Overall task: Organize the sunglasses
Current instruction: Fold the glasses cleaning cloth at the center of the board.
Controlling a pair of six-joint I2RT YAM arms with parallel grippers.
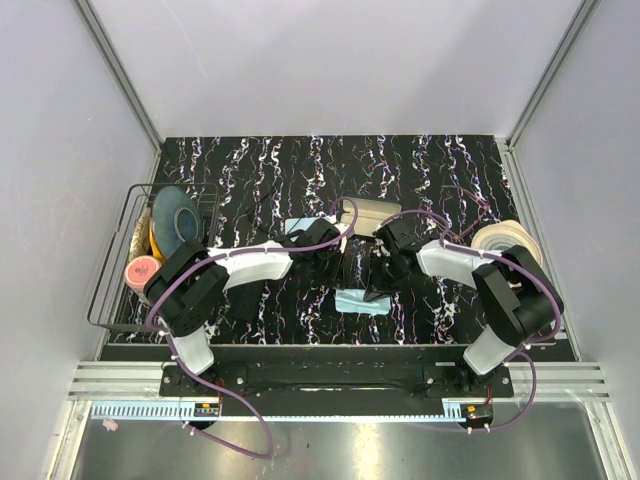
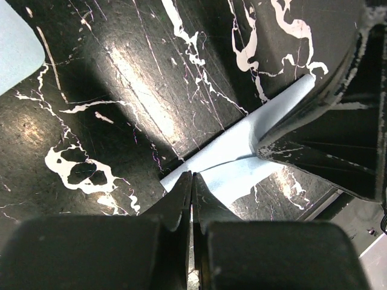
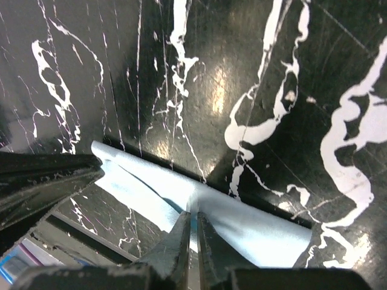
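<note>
Surface [image 1: 250, 170] black, glossy, veined white like marble, finely scratched in the close views. A thin pale-blue cloth [image 3: 242, 223], soft and matte with a lengthwise fold, is stretched in a narrow band between the two arms just above the surface, near the middle of its near half; a dark shadow line runs along its far edge. Left tool [image 2: 192, 184]: black fingers pressed together with no gap showing, pinching one end of the cloth. Right tool [image 3: 193, 220]: fingers likewise closed tight, gripping the cloth along its near edge; its scuffed black body fills the right side of the left wrist view. Both arms crowd the centre in the top view and cover much of it; the sunglasses themselves I cannot make out in any view. A beige, rounded oblong case [image 1: 375, 212] lies just beyond the tools, partly behind a purple cable [image 1: 345, 205]. A second pale-blue flat piece [image 1: 300, 225] with a rounded corner sits beside the left wrist. At the left edge is a wire rack [image 1: 112, 270] holding a blue-grey disc [image 1: 178, 222], something yellow behind it, and a pink cup [image 1: 142, 270]. At the right edge, a cream round dish, well apart from the cloth.
</note>
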